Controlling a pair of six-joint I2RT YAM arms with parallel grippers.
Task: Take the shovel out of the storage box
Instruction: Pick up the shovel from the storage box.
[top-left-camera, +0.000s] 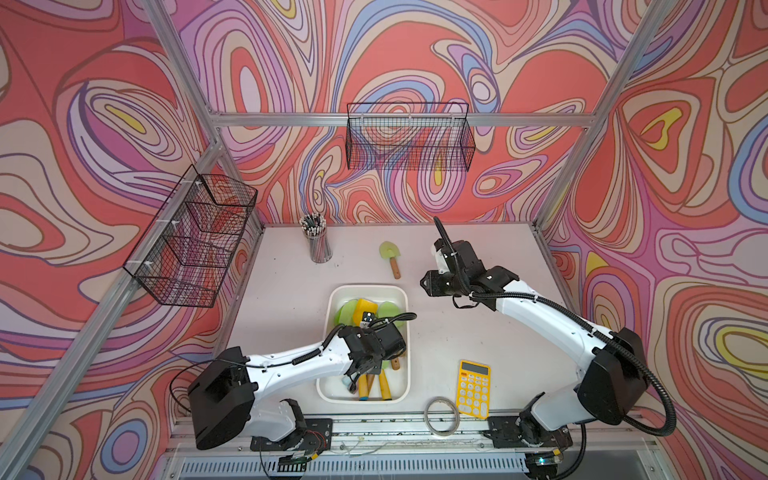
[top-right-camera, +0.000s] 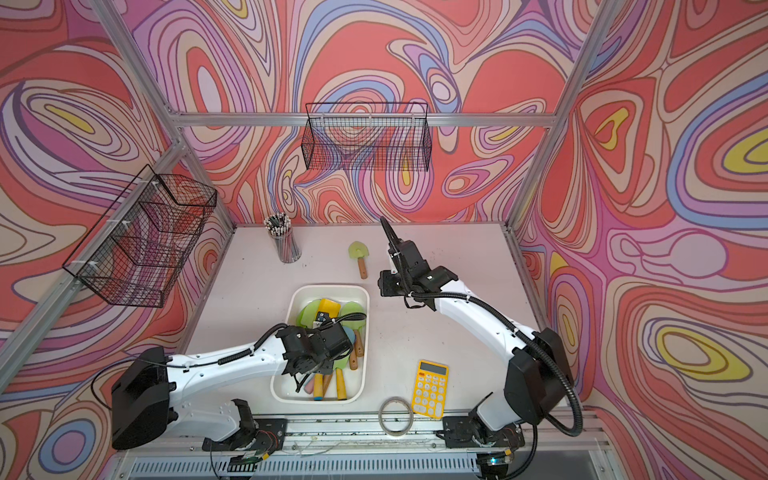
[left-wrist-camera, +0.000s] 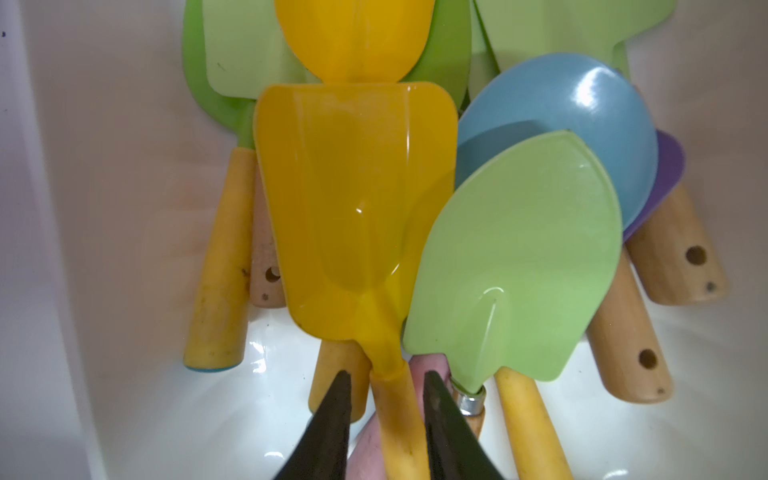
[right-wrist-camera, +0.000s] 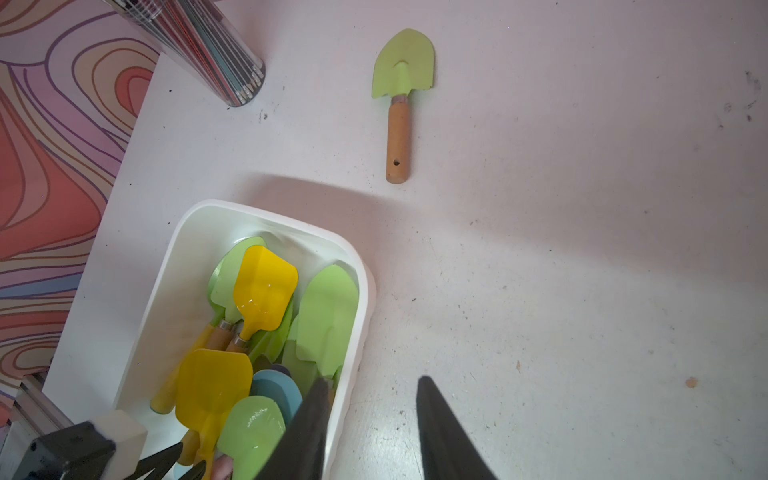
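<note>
The white storage box (top-left-camera: 365, 286) (top-right-camera: 328, 287) sits at the front middle of the table and holds several shovels with yellow, green and blue blades. My left gripper (top-left-camera: 359, 372) (left-wrist-camera: 386, 380) reaches down into the storage box. Its jaws are part open around the handle of a yellow shovel (left-wrist-camera: 353, 199) (right-wrist-camera: 212, 386), just below the blade. A light green shovel (left-wrist-camera: 515, 257) lies beside it. Another green shovel (top-left-camera: 390, 257) (right-wrist-camera: 399, 104) with a wooden handle lies on the table behind the box. My right gripper (top-left-camera: 428, 284) (right-wrist-camera: 372, 384) hovers open and empty just right of the box's rim (right-wrist-camera: 199, 216).
A clear cup of pencils (top-left-camera: 318, 243) stands at the back left. A yellow calculator (top-left-camera: 473, 388) and a tape ring (top-left-camera: 426, 415) lie at the front right. Black wire baskets hang on the back wall (top-left-camera: 409, 139) and the left wall (top-left-camera: 191, 245).
</note>
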